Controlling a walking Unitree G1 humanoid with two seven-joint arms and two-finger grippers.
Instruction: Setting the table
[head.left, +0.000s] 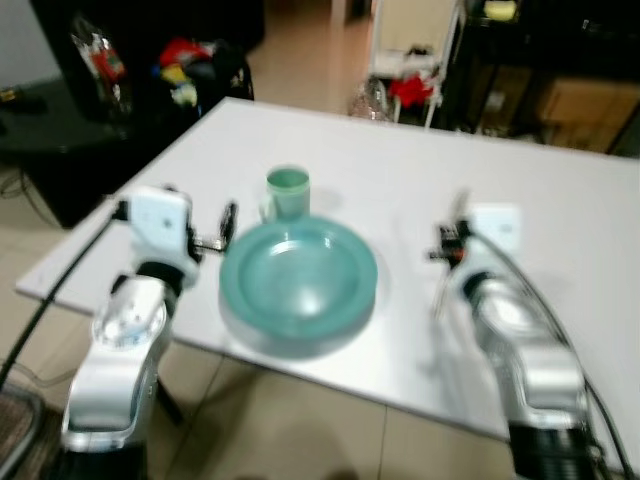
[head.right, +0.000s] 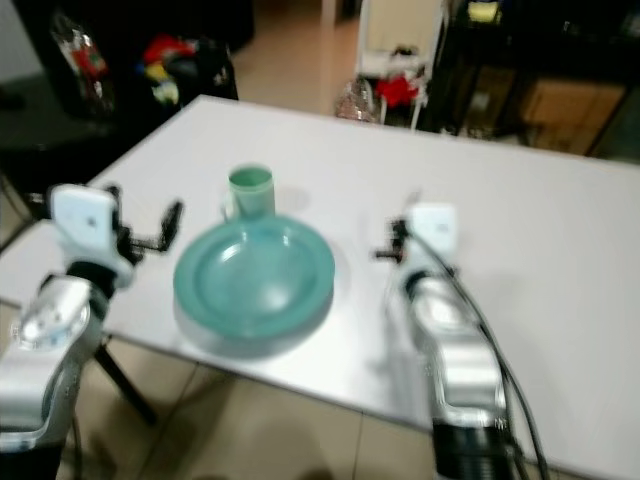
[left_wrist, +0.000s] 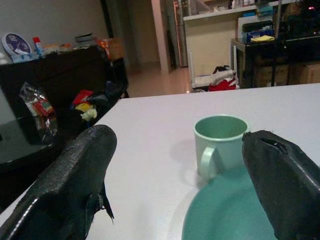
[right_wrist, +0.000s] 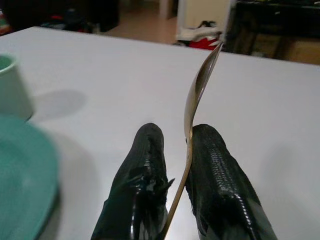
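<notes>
Spoon (right_wrist: 196, 95) clamped between the black fingers (right_wrist: 220, 175) of the right end effector (right_wrist: 186, 150), bowl end angled up above the white table (head.left: 560, 260), to the right of the green plate (head.left: 298, 275) and green cup (head.left: 287, 193). Left end effector (left_wrist: 175, 185) spread wide and empty, well above the table at the plate's left edge. Both head views blurred, spoon barely discernible there.

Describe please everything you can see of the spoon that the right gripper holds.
The spoon looks like thin, shiny metal, silver with a warm tint. The right gripper pinches its handle between the two black fingers, so the bowl end rises past the fingertips, tilted, above the white table. It hangs in the air to the right of the green plate and touches nothing but the fingers.
</notes>
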